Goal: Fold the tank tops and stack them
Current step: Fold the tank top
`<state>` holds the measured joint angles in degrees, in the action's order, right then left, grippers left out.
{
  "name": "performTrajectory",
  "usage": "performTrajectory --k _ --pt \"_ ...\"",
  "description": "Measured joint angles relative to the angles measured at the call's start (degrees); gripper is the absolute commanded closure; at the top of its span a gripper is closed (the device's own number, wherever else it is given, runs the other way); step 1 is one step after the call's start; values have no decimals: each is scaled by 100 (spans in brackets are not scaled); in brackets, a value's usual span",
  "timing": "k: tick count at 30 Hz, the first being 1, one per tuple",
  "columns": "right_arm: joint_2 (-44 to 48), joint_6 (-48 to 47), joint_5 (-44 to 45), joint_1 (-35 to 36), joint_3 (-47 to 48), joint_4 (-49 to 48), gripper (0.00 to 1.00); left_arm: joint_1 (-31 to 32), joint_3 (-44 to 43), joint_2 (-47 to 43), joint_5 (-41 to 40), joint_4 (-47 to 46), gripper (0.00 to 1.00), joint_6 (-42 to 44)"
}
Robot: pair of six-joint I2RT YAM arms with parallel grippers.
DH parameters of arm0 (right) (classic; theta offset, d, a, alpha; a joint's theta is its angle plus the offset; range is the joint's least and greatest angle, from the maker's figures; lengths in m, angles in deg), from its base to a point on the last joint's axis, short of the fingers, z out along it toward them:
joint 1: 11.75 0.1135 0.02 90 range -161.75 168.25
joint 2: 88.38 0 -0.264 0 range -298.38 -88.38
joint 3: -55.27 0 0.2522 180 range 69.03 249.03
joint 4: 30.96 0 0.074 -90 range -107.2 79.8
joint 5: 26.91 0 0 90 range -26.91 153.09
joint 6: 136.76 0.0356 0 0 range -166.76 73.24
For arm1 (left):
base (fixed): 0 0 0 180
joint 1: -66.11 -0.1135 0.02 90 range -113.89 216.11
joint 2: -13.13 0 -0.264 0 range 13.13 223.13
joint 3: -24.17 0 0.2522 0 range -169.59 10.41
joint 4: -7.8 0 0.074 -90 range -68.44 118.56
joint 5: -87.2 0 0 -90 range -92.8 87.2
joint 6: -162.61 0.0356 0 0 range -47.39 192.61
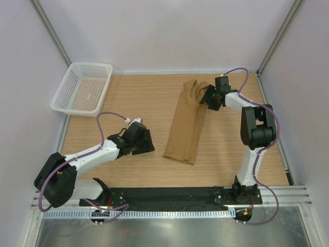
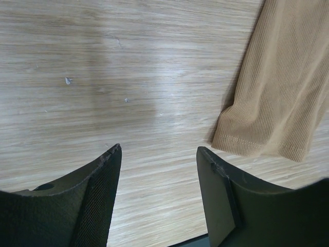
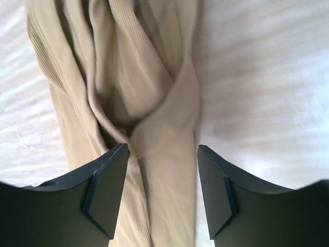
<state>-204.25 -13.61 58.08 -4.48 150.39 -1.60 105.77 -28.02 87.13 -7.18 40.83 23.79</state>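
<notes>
One tan-brown tank top (image 1: 187, 122) lies folded lengthwise into a long strip on the wooden table, running from the far right toward the middle. Its hem corner (image 2: 267, 139) shows at the right of the left wrist view. My left gripper (image 1: 148, 141) hovers open over bare wood, left of that hem, nothing between its fingers (image 2: 103, 180). My right gripper (image 1: 209, 98) is at the strip's bunched far end, open. In the right wrist view a strap of the tank top (image 3: 164, 170) lies between the spread fingers (image 3: 110, 185), which do not press on it.
A white mesh basket (image 1: 82, 87) stands at the far left corner of the table. Light walls with metal posts enclose the table on three sides. The black base rail (image 1: 169, 195) runs along the near edge.
</notes>
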Motion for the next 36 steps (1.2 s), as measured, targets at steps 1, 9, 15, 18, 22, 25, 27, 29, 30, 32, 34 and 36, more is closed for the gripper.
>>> performTrajectory --k 1,9,15,18,22,25,27,29,30,32,34,36 --pt "105 -26 -4 0 -107 61 39 0 0 -2 7 -15 39 0" --pt "1974 -175 -313 2 -2146 203 48 170 -4 76 146 -203 39 -28" --pt "3493 -181 -560 310 -3515 422 47 457 -181 479 304 -367 38 -81" --pt "4122 -111 -586 673 -3985 605 46 520 -245 619 356 -492 38 -136" --pt "4863 179 -579 1285 -4470 835 46 564 -299 734 490 -612 38 -177" --pt "5115 426 -568 1602 -4697 863 46 623 -348 852 551 -678 38 -197" --pt "5128 562 -553 1781 -4791 883 48 682 -367 942 590 -748 37 -212" --pt "5119 682 -544 1930 -4863 872 48 728 -369 1016 638 -817 38 -234" --pt "5101 745 -540 2020 -4892 861 48 750 -374 1056 658 -850 38 -247" --pt "5001 841 -527 2186 -4924 822 49 782 -391 1147 691 -903 39 -293" --pt "4854 933 -501 2341 -4940 754 50 798 -413 1235 710 -946 44 -323" --pt "4708 1040 -476 2479 -4979 669 50 800 -433 1316 726 -984 45 -330"
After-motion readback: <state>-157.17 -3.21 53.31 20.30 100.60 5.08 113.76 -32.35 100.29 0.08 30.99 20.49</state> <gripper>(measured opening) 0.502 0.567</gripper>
